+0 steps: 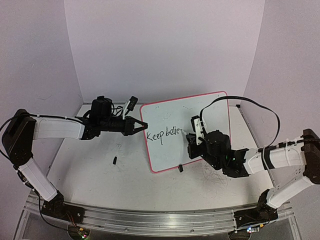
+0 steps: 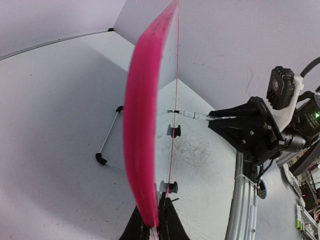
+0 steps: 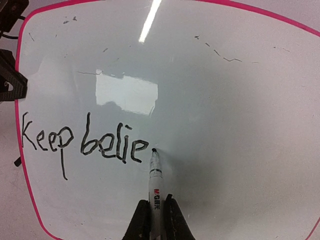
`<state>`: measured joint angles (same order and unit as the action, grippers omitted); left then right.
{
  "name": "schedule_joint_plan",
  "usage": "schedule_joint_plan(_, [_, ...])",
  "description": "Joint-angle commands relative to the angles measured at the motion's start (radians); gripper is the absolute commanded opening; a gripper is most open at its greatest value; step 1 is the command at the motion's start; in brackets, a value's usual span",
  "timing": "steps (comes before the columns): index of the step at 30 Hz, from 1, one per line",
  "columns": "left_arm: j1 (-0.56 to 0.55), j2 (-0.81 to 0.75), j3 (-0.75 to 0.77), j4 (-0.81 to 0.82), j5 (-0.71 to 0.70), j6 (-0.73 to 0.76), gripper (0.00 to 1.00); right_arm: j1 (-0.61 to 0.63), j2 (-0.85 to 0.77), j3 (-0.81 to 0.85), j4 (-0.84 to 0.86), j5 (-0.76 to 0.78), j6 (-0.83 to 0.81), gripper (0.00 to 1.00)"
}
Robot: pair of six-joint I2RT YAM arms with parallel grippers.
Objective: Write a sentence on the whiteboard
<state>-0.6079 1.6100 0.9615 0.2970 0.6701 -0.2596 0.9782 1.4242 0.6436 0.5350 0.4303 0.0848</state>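
So: right gripper is pinched tight on a marker. The barrel sticks out ahead of the fingertips, and the tip touches the whiteboard just right of the last "e". The sentence reads "Keep belie", running off to the left of the tip at about tip height. There is lots of bare board to the tip's right.

The left gripper is clamped on the pink rim at the edge nearest the "K". From that wrist the board is seen edge-on, straight ahead of the fingers, and it stands tilted up off the table.

Judgement: mid-word, under half of the line is written, and "v" comes next.

Doing it well:
- Keep tip pressure light and even, because the board seems held at one edge only and may flex or swing away from the pen.
- Keep the left hold firm and motionless during strokes.
- Start the "v" a small gap right of the "e", matching letter height and baseline.
- Use short strokes and lift clear between words.

Risks: pushing hard could tip the board, and the marker could twist in the fingers.
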Motion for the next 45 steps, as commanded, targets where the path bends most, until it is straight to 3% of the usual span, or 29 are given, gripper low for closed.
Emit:
schedule_joint_plan(1, [-0.011, -0.012, 0.022, -0.044, -0.046, 0.089, 0.00, -0.004, 0.001, 0.036, 0.046, 0.027, -0.010, 0.00])
schedule_joint_plan(45, [-0.015, -0.013, 0.024, -0.048, -0.049, 0.092, 0.00, 0.006, -0.011, -0.015, -0.052, 0.025, 0.052, 0.00])
